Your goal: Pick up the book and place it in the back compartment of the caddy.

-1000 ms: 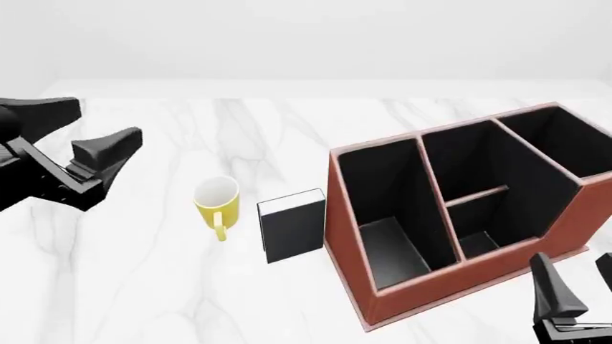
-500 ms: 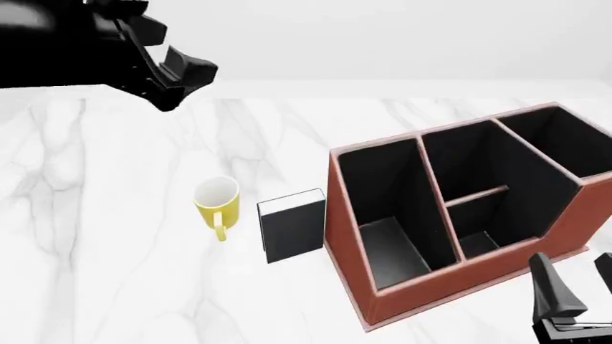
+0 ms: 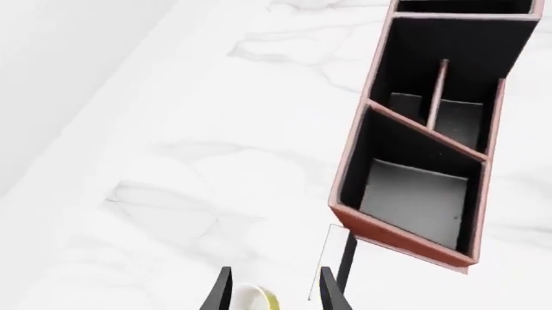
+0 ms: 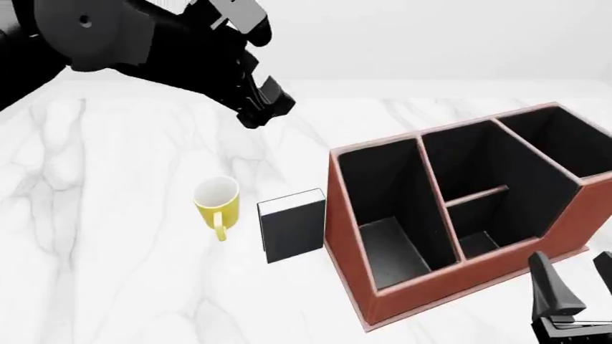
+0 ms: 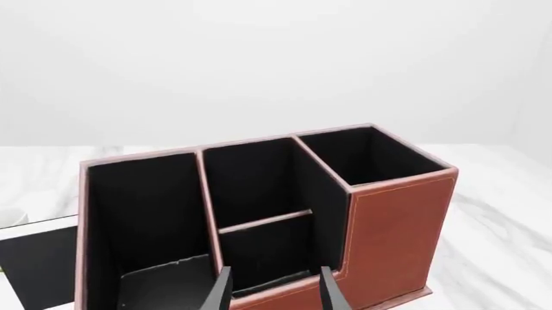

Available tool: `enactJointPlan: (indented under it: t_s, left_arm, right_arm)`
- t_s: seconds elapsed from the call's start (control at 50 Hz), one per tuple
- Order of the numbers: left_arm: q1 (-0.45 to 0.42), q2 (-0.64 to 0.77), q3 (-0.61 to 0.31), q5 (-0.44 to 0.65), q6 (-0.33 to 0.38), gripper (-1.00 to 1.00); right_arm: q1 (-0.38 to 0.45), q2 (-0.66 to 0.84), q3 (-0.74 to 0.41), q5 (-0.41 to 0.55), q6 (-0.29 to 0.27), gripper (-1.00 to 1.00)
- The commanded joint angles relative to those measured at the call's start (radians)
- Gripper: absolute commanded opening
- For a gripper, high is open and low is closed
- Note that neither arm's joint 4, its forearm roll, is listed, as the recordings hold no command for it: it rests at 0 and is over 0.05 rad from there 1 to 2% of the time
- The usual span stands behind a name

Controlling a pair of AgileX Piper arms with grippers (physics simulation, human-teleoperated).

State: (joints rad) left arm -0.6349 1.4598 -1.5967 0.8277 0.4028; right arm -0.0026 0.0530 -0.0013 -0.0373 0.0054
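left end effector fingers apart, high above table — descend over book (upright, beside caddy), avoid mug; right end effector fingers apart, idle.

**No legible text anywhere**

No words, labels, brand marks, numbers or signs could be read in any view. The book showed a plain black cover, the caddy bare reddish-brown walls and black cells, the yellow mug an unmarked side, and the marble table carried only grey veining.
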Motion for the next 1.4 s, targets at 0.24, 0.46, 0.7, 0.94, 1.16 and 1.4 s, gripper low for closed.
enactJointPlan:
  t_s: [0.24, 0.46, 0.7, 0.94, 1.16, 1.4]
  left_arm:
    - [-0.083, 0.081, 0.155, -0.069, -0.045, 1.00]
    - [-0.060, 0.128, 0.176, -0.102, -0.032, 1.00]
    - [-0.029, 0.178, 0.187, -0.127, 0.006, 1.00]
    - [-0.024, 0.199, 0.191, -0.175, 0.025, 1.00]
    - [-0.050, 0.211, 0.252, -0.239, 0.000, 1.00]
    - [-0.063, 0.225, 0.312, -0.284, -0.018, 1.00]
  right_arm:
    - [0.002, 0.015, 0.000, -0.014, -0.001, 1.00]
    - [0.001, 0.018, 0.000, -0.016, -0.002, 1.00]
    - [0.001, 0.018, 0.000, -0.014, 0.000, 1.00]
    - [0.001, 0.013, 0.000, -0.008, 0.001, 1.00]
    - [0.001, 0.017, 0.000, -0.012, 0.004, 1.00]
    - [0.003, 0.023, 0.000, -0.017, 0.003, 1.00]
